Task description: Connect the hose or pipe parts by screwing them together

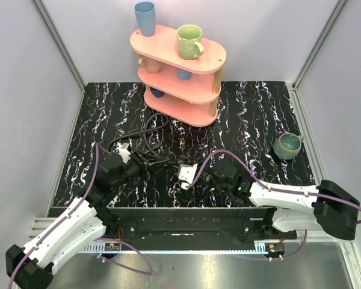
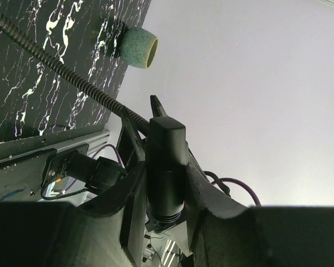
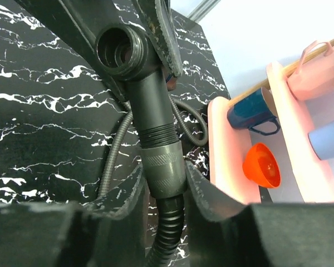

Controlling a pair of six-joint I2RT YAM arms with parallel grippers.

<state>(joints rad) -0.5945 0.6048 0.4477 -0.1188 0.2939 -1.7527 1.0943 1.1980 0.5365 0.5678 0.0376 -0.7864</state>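
A black pipe fitting (image 3: 147, 105) with an open threaded end hangs over the dark marbled table (image 1: 253, 114). A knurled nut (image 3: 163, 167) on a corrugated black hose (image 3: 170, 228) sits on its lower thread. My right gripper (image 3: 163, 172) is shut on that nut, a finger pressing each side. My left gripper (image 2: 166, 161) is shut on the black cylindrical body of the fitting (image 2: 166, 167), from which a thin corrugated hose (image 2: 72, 78) runs off across the table. In the top view the left gripper (image 1: 127, 164) and the right gripper (image 1: 212, 177) face each other near the front edge, with hose loops (image 1: 150, 137) behind them.
A pink three-tier shelf (image 1: 186, 111) with several mugs stands at the back centre, close behind the hose loops. A green mug (image 1: 287, 146) sits on the table at the right. Grey walls close in both sides, and a metal rail (image 1: 186, 214) runs along the front.
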